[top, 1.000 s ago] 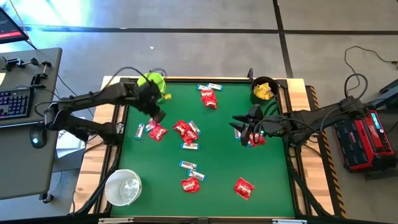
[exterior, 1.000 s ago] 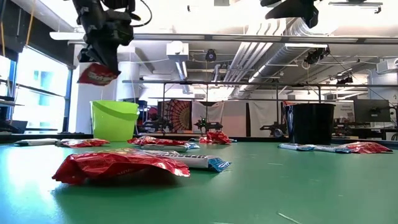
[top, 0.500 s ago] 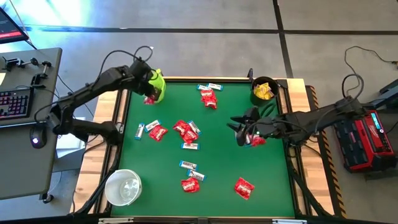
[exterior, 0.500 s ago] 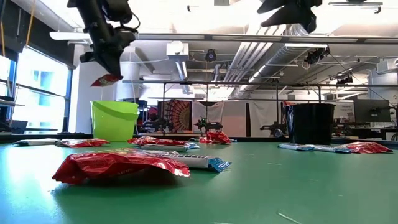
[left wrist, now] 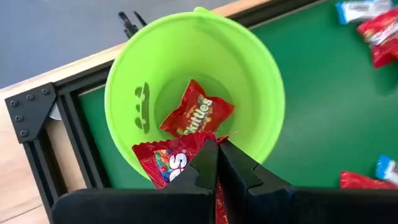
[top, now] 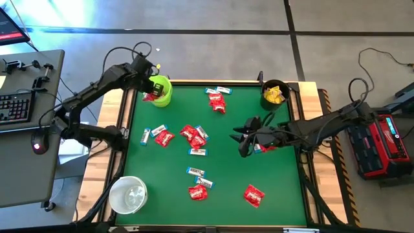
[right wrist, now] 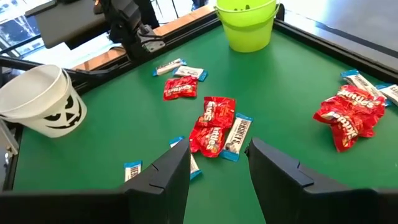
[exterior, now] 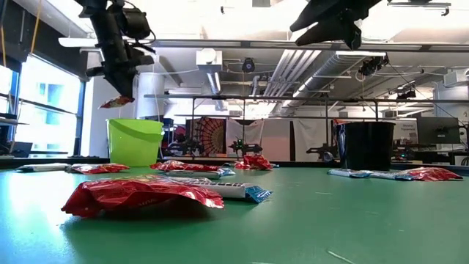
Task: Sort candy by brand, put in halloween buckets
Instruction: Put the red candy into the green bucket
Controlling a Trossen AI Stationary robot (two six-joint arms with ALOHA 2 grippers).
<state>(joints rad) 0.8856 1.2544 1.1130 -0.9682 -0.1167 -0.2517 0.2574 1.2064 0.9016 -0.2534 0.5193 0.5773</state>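
the left gripper (left wrist: 214,163) is seen pinched together on a glossy, crinkled red packet (left wrist: 169,163), held just above the open mouth of the lime green bucket (left wrist: 124,84) at the far left corner of the table. a second red packet (left wrist: 196,116) is seen lying flat on the bucket's smooth plastic floor. the right gripper (right wrist: 217,165) is held with its dark fingers apart, nothing between them, above the right middle of the green felt-like table (top: 226,162). below it, red packets and slim white-and-blue bars (right wrist: 236,135) are scattered in a loose cluster. yellow packets (top: 274,96) are seen inside the black bucket (top: 266,98) at the far right corner. the white bucket (right wrist: 37,99), round with a black jack-o'-lantern face, is stood at the near left corner.
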